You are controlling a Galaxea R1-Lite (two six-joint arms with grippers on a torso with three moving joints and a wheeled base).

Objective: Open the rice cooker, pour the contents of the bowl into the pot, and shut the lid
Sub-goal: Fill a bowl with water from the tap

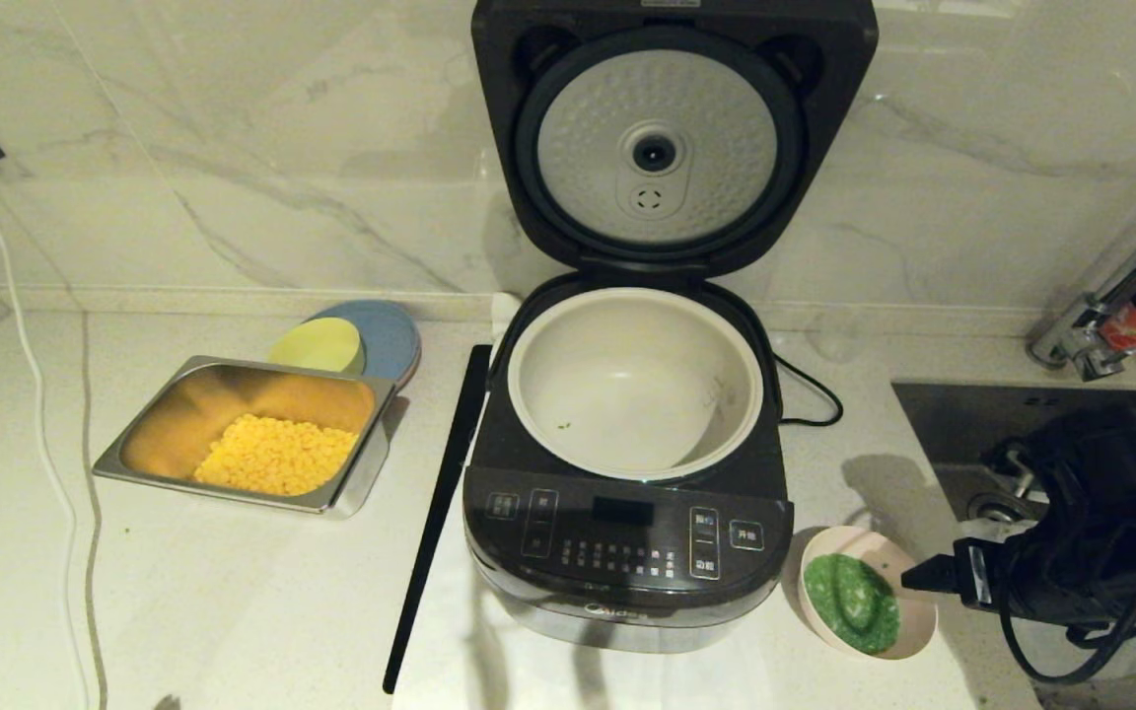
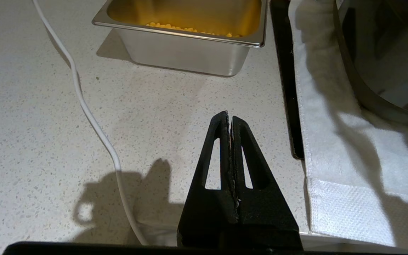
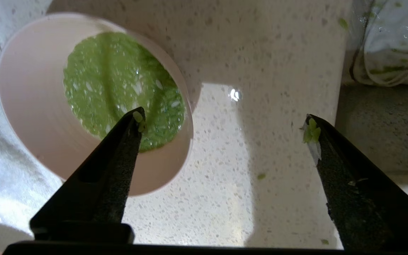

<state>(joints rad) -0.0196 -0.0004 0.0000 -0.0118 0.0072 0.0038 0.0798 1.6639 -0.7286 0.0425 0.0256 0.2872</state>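
Observation:
The black rice cooker (image 1: pixel 627 552) stands mid-counter with its lid (image 1: pixel 672 148) raised upright, dimpled silver disc facing me. The cream pot (image 1: pixel 521 385) inside holds little more than a stray green bit. Right of the cooker's front sits the pink bowl (image 1: pixel 915 616), (image 3: pixel 34 106) with the chopped green contents (image 1: pixel 852 602), (image 3: pixel 119 81) in it. My right gripper (image 3: pixel 223 117) is open just beside the bowl's right side; one fingertip (image 3: pixel 135 122) overlaps the rim, and green bits cling to both tips. My left gripper (image 2: pixel 229 115) is shut and empty over bare counter, left of the cooker.
A steel tray (image 1: pixel 243 424) of yellow corn (image 1: pixel 277 454) sits at left, with a yellow bowl (image 1: pixel 317 345) and blue plate (image 1: pixel 390 330) behind. A black strip (image 1: pixel 435 513) and white towel (image 2: pixel 331 141) lie by the cooker. A white cable (image 1: pixel 45 444) runs at far left; the sink (image 1: pixel 953 424) is at right.

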